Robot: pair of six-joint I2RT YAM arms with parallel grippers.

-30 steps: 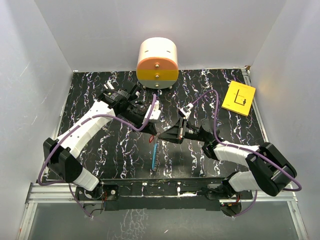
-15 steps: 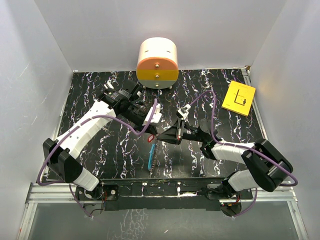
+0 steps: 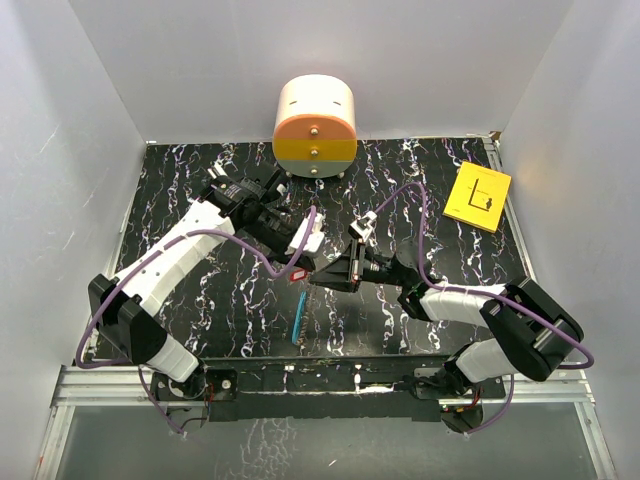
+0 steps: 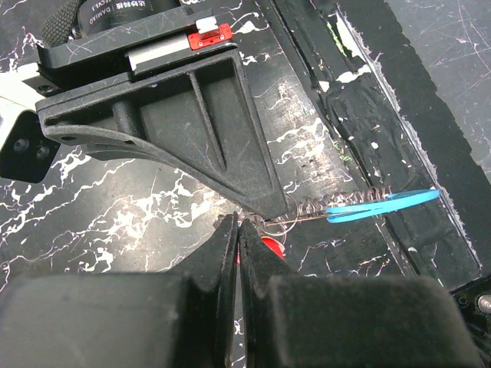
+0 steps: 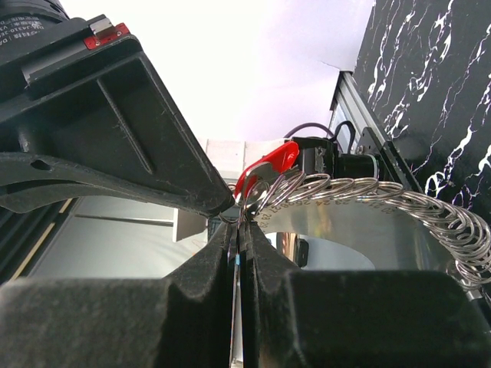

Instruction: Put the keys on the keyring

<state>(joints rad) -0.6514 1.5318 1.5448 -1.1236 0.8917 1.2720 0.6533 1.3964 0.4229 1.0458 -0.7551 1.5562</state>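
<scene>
The keyring (image 3: 299, 322) hangs slanted below the two gripper tips, which meet over the middle of the table. Its blue band (image 4: 383, 202) and wire coil (image 4: 337, 207) trail off to the right in the left wrist view. The coil's rings (image 5: 383, 198) arc to the right in the right wrist view. My right gripper (image 5: 239, 230) is shut on a thin edge of the keyring. The small red key (image 4: 274, 247) sits at the tip of my left gripper (image 4: 238, 228), which is shut with a sliver of red between its jaws. The key (image 5: 270, 163) rests against the coil's first rings.
An orange and cream drum-shaped box (image 3: 315, 125) stands at the back centre. A yellow card (image 3: 477, 196) lies at the back right. White walls close in the black marbled table (image 3: 200, 300) on three sides, with a metal rail (image 3: 320, 385) along the near edge.
My right gripper tip has shifted a little to the left. The hanging keyring has swung from upright to slanted, and the red key has come right up against the tips.
</scene>
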